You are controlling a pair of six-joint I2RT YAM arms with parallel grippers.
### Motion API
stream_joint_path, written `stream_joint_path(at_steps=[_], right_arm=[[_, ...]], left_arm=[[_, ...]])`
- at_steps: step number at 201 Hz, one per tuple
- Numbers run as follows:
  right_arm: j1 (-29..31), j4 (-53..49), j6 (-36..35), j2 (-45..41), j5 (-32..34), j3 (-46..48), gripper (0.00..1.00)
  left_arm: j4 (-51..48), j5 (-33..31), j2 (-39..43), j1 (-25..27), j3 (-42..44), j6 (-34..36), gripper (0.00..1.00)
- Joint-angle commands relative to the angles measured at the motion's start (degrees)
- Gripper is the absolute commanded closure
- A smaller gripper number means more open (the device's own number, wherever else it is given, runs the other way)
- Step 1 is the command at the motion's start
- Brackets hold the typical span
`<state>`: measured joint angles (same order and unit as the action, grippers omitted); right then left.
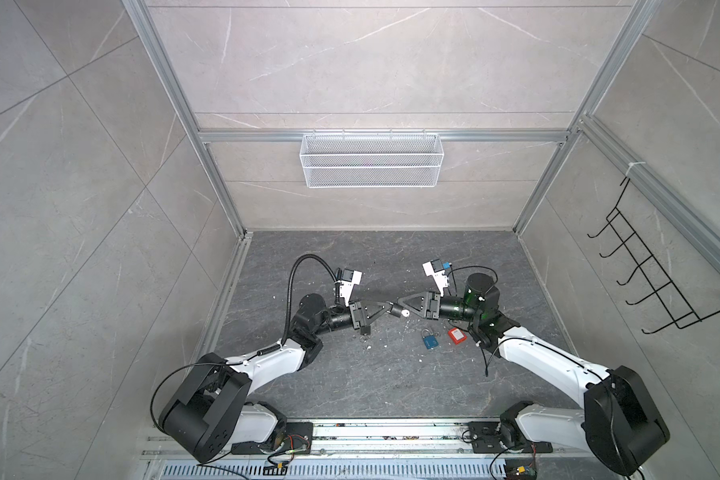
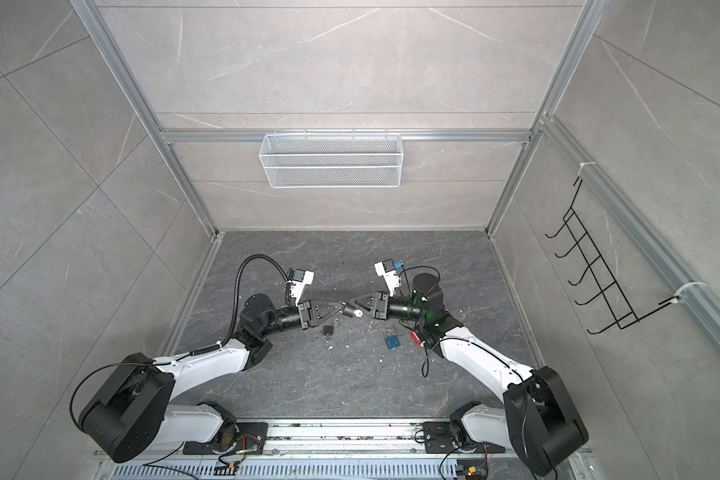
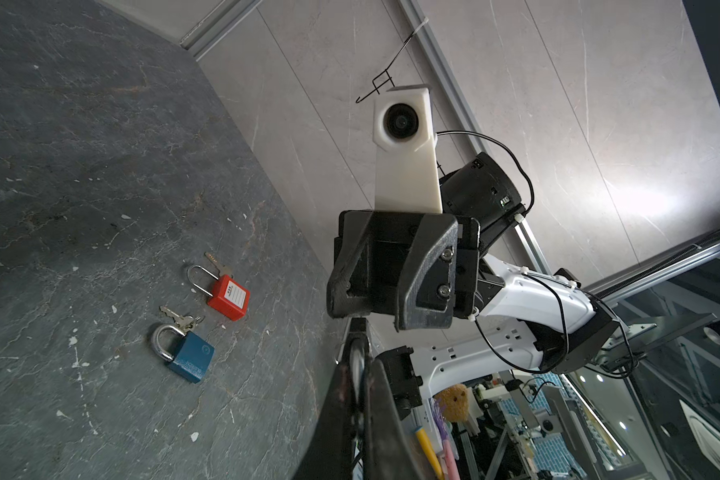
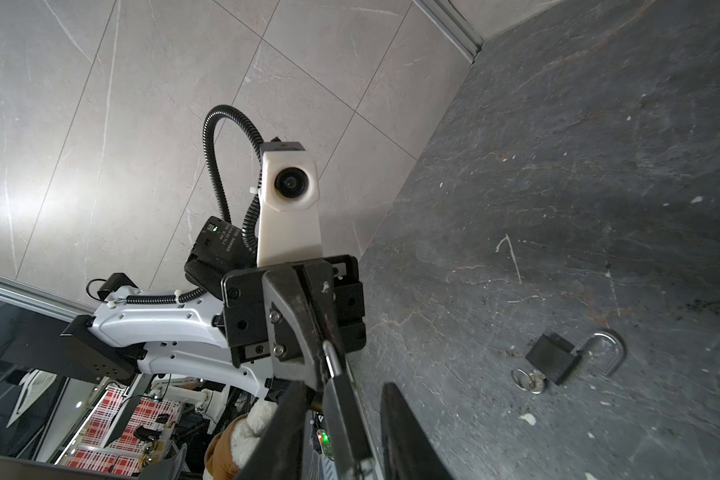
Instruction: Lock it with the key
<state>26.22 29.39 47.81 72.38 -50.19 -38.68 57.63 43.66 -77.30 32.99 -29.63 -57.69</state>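
Observation:
A dark padlock [image 1: 396, 309] [image 4: 346, 415] hangs in the air between both grippers. My left gripper [image 1: 387, 306] [image 2: 341, 305] [image 3: 356, 345] is shut on its silver shackle [image 4: 331, 357] [image 3: 356, 361]. My right gripper [image 1: 404, 309] [image 2: 356, 309] [image 4: 346, 386] stands open around the lock body, with a gap on one side. A small white piece [image 1: 405, 312] shows at the body's end; I cannot tell whether it is the key.
On the dark floor lie a black padlock [image 1: 366, 330] [image 4: 553, 361] with its shackle open and a ringed key [image 4: 531, 382], a blue padlock [image 1: 430, 340] [image 3: 188, 357] with keys, and a red padlock [image 1: 456, 334] [image 3: 227, 297]. A white wire basket [image 1: 371, 160] hangs on the back wall.

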Motion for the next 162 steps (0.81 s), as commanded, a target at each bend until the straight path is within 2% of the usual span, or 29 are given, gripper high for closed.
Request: stream_joint_path(at_steps=[1, 52, 108, 162], right_arm=[[-0.11, 0.43, -0.06, -0.98, -0.97, 1.59, 0.66], [-0.18, 3.38, 1.61, -0.22, -1.44, 3.03, 0.67], [-0.13, 8.70, 5.27, 0.51, -2.19, 3.35, 0.78], [0.07, 11.29, 6.87, 1.34, -2.27, 3.49, 0.77]], left_arm=[[6.88, 0.44, -1.09, -0.76, -1.49, -1.86, 1.00], [12.01, 0.56, -3.62, -1.09, -1.75, -5.05, 1.00], [12.92, 1.20, -4.68, -1.09, -2.09, -5.63, 1.00], [12.86, 1.21, -4.88, -1.09, -2.38, -5.93, 1.00]])
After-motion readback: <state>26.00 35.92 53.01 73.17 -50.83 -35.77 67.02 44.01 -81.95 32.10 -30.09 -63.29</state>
